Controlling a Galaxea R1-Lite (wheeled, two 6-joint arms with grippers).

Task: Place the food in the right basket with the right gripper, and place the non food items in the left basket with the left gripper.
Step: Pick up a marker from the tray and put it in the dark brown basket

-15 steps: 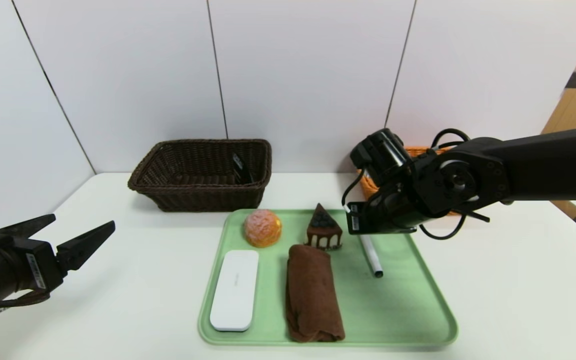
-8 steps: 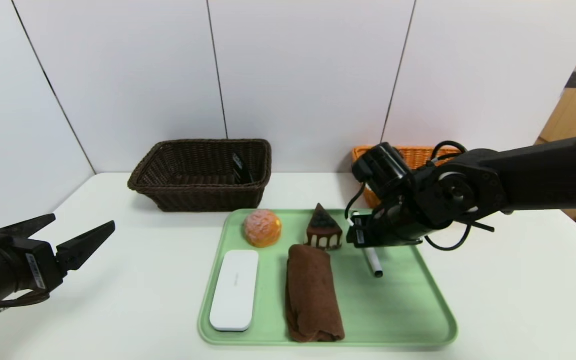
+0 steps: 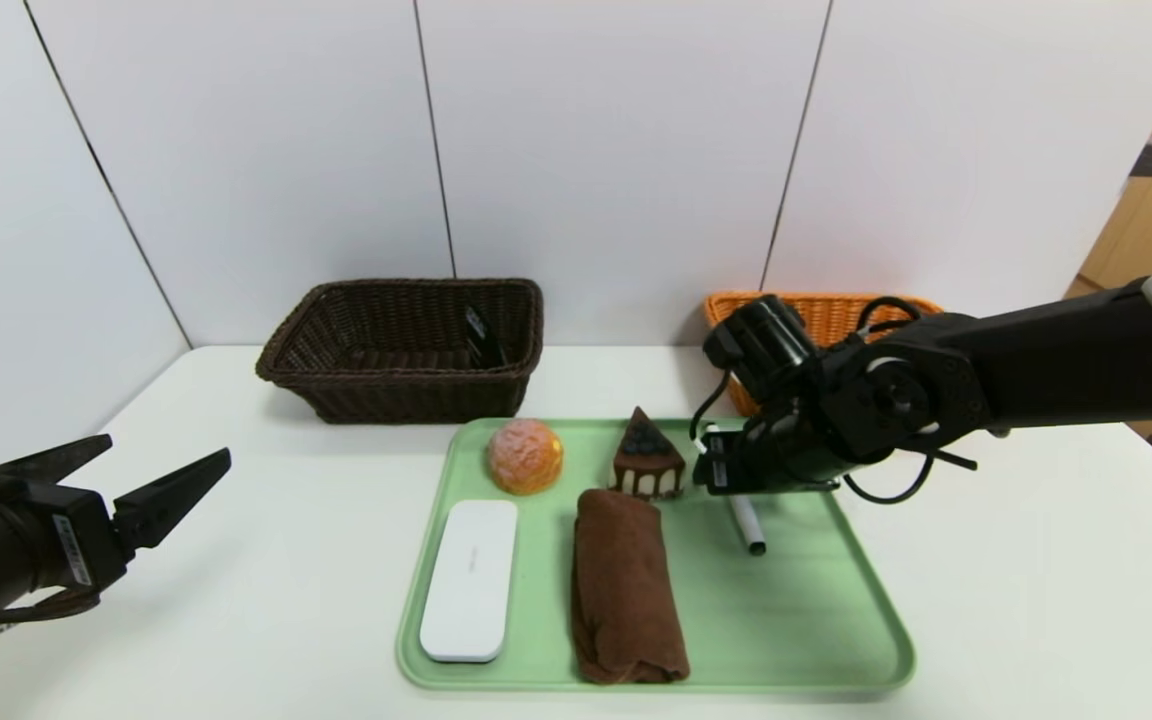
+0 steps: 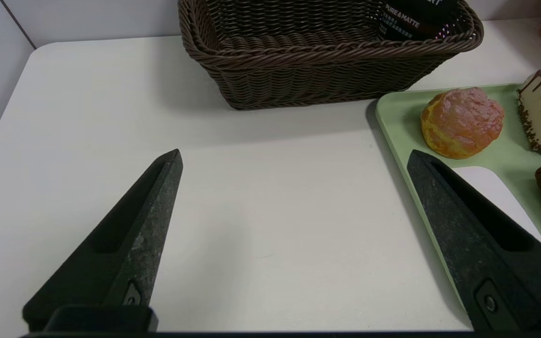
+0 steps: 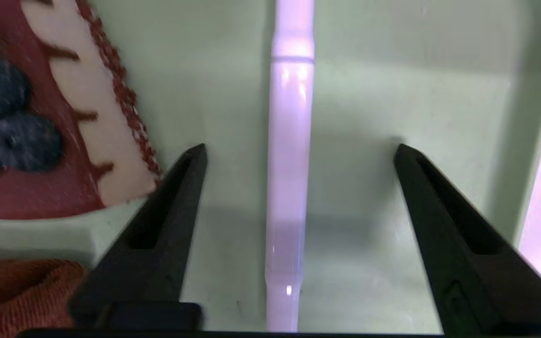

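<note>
On the green tray lie the orange-pink bun, the chocolate cake slice, the white case, the rolled brown towel and the white marker pen. My right gripper is open and low over the tray. Its fingers stand either side of the pen, with the cake slice just beside one finger. My left gripper is open and empty over the table left of the tray. The black tube leans inside the dark brown basket.
The orange basket stands behind my right arm, against the wall at the back right. The dark basket also shows in the left wrist view, beyond my open left gripper. Bare white table lies on both sides of the tray.
My right gripper has come down and slightly forward onto the tray over the pen, uncovering the orange basket behind it. My left arm has not moved.
</note>
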